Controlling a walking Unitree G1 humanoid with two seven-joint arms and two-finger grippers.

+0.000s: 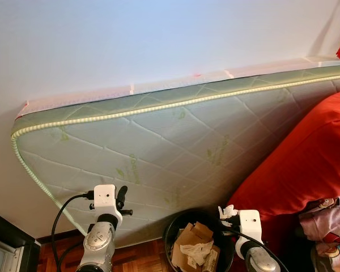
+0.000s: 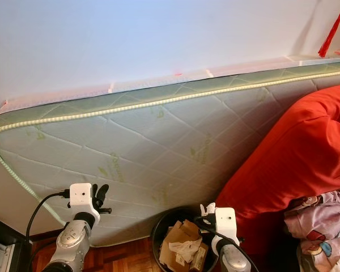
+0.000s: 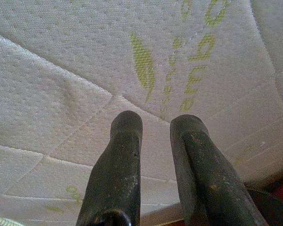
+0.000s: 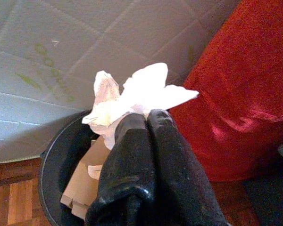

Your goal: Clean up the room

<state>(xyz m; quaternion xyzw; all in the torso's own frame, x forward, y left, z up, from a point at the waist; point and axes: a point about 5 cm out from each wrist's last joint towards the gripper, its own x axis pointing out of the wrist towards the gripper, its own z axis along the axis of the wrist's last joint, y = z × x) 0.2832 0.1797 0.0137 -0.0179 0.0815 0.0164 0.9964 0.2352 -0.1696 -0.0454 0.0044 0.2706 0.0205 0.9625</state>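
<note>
Tissue (image 4: 134, 96) pinched in right gripper (image 4: 146, 117), above bin (image 1: 171, 231).
Left gripper (image 3: 155, 123) apart, empty, w/ mattress (image 1: 158, 141) behind bin; centre over bin opening before release.

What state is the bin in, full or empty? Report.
Partly full: the black bin holds cardboard pieces and crumpled paper.

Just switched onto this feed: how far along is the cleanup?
Cardboard and crumpled paper already lie in the black bin. The right gripper, above the bin's rim, is shut on a crumpled white tissue; dropping it remains. The left gripper, slightly open, holds nothing, facing the mattress.
</note>
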